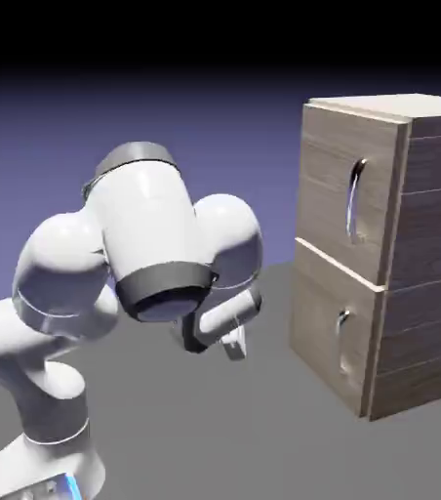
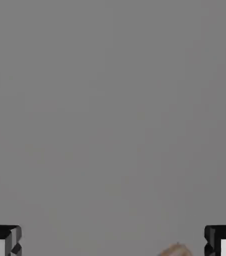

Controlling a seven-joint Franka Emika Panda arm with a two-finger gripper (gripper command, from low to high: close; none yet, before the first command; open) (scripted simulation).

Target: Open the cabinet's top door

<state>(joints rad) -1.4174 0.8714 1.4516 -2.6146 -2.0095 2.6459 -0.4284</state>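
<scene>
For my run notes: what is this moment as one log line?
phase: approach | pincer: open, empty, low over table | top door: shut | cabinet: untouched

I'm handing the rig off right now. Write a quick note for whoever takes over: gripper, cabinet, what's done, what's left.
Gripper: open and empty, hanging low over the grey table, short of the cabinet. The hand view shows mostly table surface between the fingertips, with a small tan-brown shape at the bottom edge.
Cabinet: upright at the exterior view's right. The top door is shut, its long silver handle untouched. The lower door is shut too.
Done: nothing on the door yet.
Left: raise the hand to the handle, close on it, and pull the top door open.
</scene>
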